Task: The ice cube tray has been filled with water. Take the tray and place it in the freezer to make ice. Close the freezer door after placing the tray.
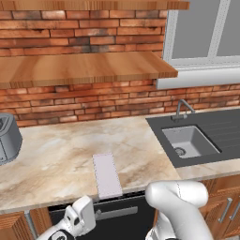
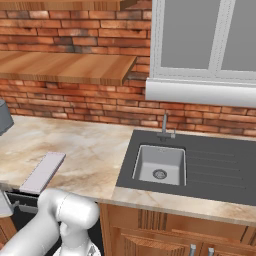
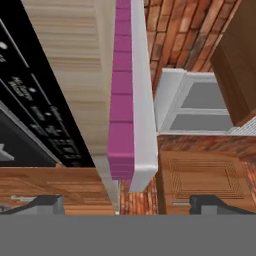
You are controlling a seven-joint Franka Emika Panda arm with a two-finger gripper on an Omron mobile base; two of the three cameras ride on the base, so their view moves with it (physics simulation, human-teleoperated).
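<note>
One ice cube tray point(image 1: 107, 175), one toaster point(image 1: 7, 138) (partly cropped), one sink point(image 1: 189, 141), one faucet point(image 1: 182, 108), one window point(image 2: 210, 35)

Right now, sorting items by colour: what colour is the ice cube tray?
Pale lavender-grey ice cube tray, clearest in left base view.

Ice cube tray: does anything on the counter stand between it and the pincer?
Nothing visible does. The ice cube tray lies flat on the marble counter, one end at the front edge, bare counter around it. The toaster stands far off, the sink on the other side. The open pincer sits below the edge.

Matt lavender-grey ice cube tray point(image 1: 107, 175) on glossy veined marble counter point(image 1: 61, 154), rough brick wall point(image 1: 84, 33) behind.
</note>
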